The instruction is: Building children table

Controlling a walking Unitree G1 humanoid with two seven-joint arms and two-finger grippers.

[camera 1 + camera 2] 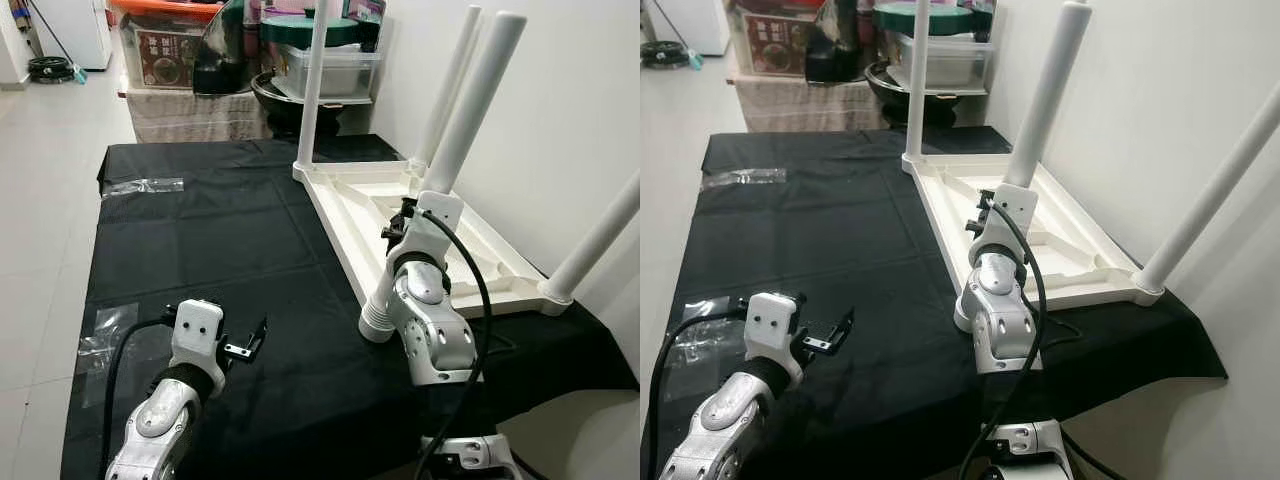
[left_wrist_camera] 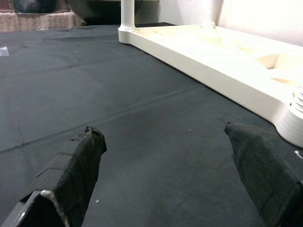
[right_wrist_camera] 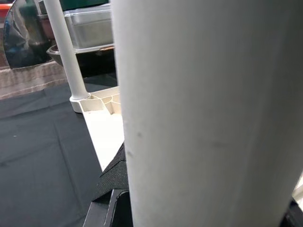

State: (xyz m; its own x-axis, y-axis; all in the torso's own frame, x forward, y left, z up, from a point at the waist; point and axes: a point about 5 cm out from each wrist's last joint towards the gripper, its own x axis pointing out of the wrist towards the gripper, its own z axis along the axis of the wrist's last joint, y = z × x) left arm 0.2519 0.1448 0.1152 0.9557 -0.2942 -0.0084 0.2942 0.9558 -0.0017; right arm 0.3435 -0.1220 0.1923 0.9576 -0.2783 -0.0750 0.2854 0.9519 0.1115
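Our right gripper (image 1: 408, 222) is clenched around a white leg (image 1: 470, 110) standing on the upturned tabletop (image 1: 400, 215) on the black cloth (image 1: 200, 240), left gripper (image 1: 250, 342) spread open; the smooth, stiff, light plastic seems best gripped low.

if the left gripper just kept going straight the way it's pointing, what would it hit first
Probably the edge of the upturned white tabletop. The left gripper hovers open over the black cloth, aimed toward that edge, though depth is hard to judge.
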